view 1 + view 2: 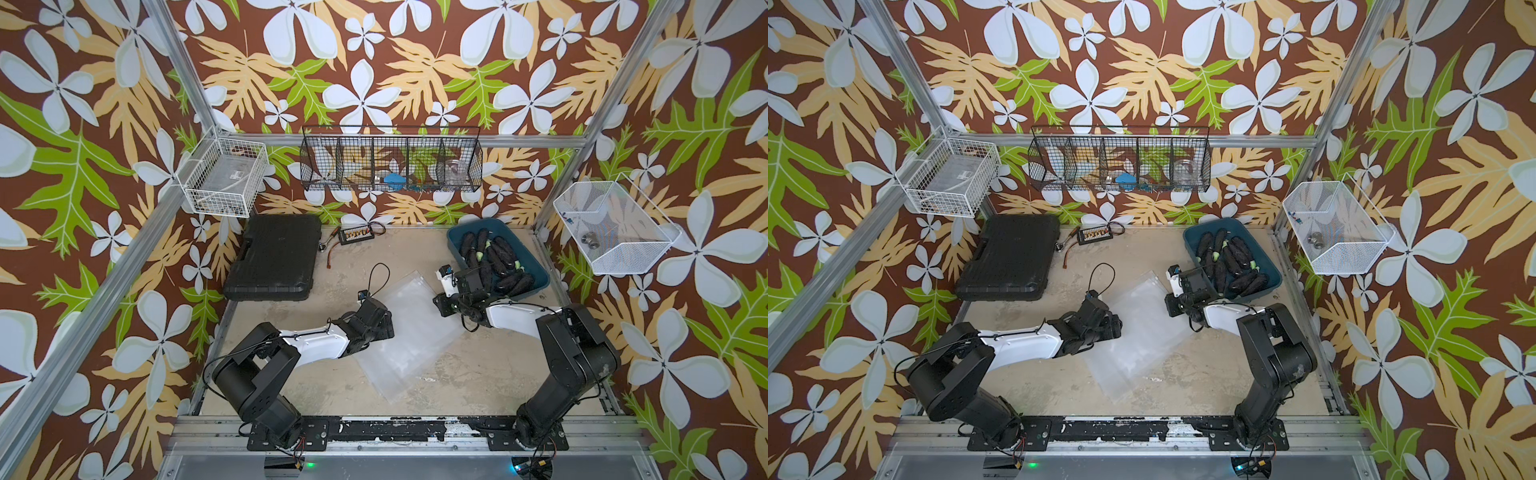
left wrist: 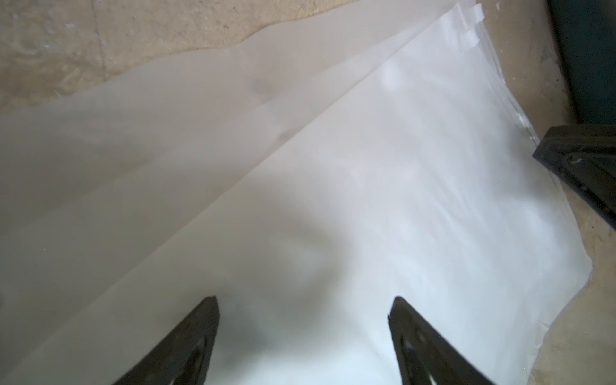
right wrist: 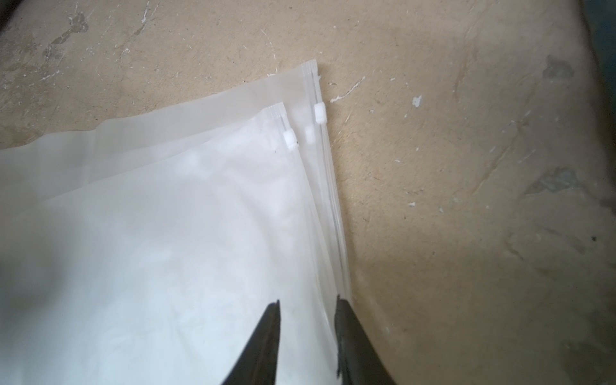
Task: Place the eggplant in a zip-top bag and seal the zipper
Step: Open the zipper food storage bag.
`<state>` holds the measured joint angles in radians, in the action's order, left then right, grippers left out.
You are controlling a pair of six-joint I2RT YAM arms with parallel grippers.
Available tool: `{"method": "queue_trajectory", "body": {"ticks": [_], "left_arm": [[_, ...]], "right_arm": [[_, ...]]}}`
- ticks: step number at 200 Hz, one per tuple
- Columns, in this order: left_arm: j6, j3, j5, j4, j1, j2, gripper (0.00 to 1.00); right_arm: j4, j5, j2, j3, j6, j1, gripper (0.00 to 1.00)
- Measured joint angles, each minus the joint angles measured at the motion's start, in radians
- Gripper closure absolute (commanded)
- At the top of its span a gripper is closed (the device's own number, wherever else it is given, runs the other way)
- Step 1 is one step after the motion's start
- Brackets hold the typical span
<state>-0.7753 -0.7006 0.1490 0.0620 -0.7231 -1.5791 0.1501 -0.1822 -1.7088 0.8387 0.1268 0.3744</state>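
Surveying by size: the table point(image 1: 478, 374) carries a stack of frosted zip-top bags point(image 1: 409, 332) lying flat at centre, with the zipper edges turned toward the blue bin point(image 1: 538, 270) at far right. All the eggplants point(image 1: 498, 257) lie in that bin; none is bagged. Over the stack's left part hangs the left gripper point(image 2: 303, 300), fingers spread wide and holding nothing, judged ready to pin or lift the film. At the top bag's zipper edge sits the right gripper point(image 3: 308, 300), fingers narrowly parted astride it and not clamped, judged placed to pinch the mouth. The white sliders point(image 3: 319, 113) sit at the zippers' far ends; whether the zippers are closed cannot be told.
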Motion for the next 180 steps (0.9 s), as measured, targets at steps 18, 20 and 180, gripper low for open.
{"method": "queue_trajectory", "body": {"ticks": [18,20,180], "left_arm": [[0.0,0.0,0.0,0.0,0.0,-0.001,0.17],[0.0,-0.001,0.0,0.0,0.0,-0.001,0.17],[-0.005,-0.028,0.004,-0.022,0.0,-0.013,0.15]], "right_arm": [[-0.002,0.0,0.005,0.002,0.0,-0.017,0.56],[-0.002,0.0,0.005,0.003,0.001,-0.019,0.56],[-0.048,-0.097,-0.017,0.017,-0.005,-0.012,0.98]]}}
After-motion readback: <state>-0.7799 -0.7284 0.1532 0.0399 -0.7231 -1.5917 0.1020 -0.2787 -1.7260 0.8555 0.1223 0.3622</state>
